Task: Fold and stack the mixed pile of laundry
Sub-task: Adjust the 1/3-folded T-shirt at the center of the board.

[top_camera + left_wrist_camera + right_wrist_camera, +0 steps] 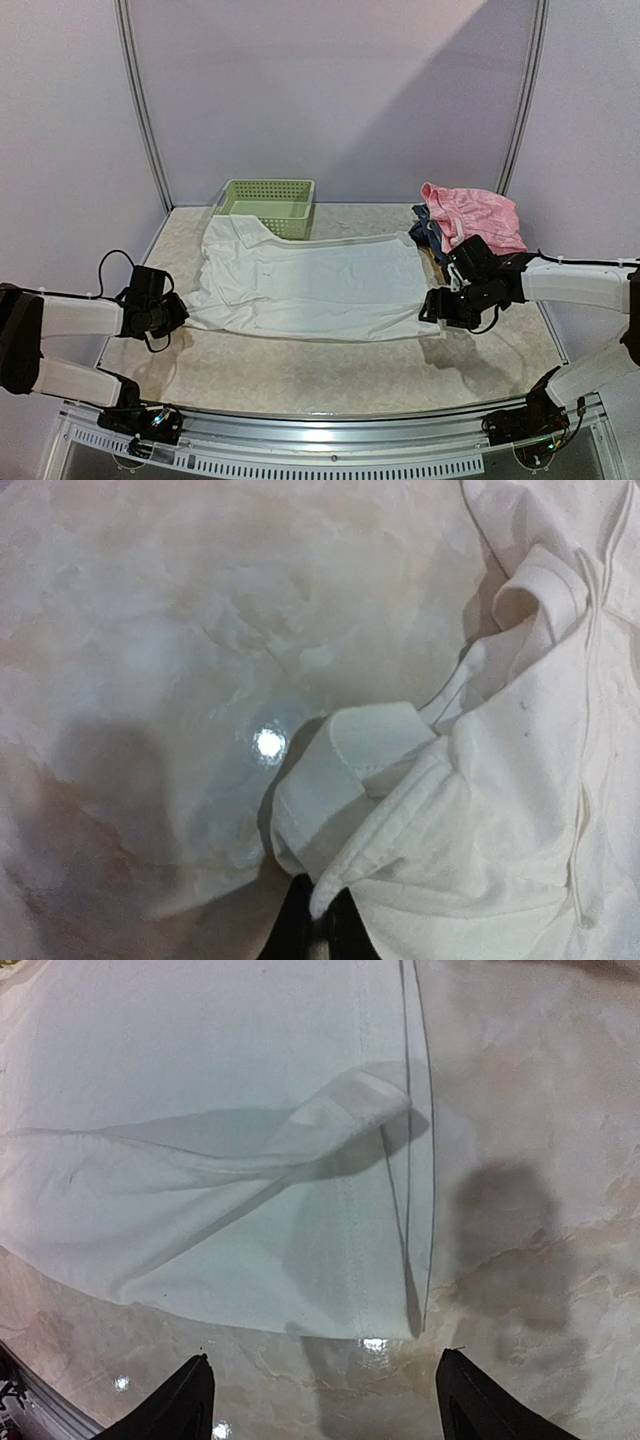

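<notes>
The large white garment (305, 280) lies spread across the middle of the table. My left gripper (178, 312) is at its left edge, shut on a hem of the white cloth (420, 810), which bunches over the fingers. My right gripper (432, 308) hovers open just off the garment's right corner (380, 1300), fingers (180, 1400) wide apart and empty. The thin pink garment (470, 215) lies crumpled at the back right.
A pale green lattice basket (267, 204) stands at the back left, touching the white garment's far edge. Dark blue cloth (428, 235) lies under the pink piece. The marbled tabletop (320, 370) runs to a metal rail at the near edge.
</notes>
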`<action>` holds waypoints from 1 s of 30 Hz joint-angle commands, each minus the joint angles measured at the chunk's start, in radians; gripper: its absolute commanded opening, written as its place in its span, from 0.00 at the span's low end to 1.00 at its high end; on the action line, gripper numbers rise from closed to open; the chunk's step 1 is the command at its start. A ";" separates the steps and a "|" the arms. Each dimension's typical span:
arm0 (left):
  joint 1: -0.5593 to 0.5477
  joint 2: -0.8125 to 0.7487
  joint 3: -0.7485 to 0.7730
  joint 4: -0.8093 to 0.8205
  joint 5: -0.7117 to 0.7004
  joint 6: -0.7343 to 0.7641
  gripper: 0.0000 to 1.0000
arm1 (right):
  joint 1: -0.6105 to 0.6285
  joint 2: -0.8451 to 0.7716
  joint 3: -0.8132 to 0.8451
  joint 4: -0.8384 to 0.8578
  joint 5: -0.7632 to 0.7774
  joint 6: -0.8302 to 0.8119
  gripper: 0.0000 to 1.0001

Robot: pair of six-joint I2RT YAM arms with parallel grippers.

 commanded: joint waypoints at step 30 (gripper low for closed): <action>0.010 -0.112 -0.021 -0.067 -0.050 0.001 0.00 | -0.110 0.175 -0.020 0.071 -0.162 -0.069 0.19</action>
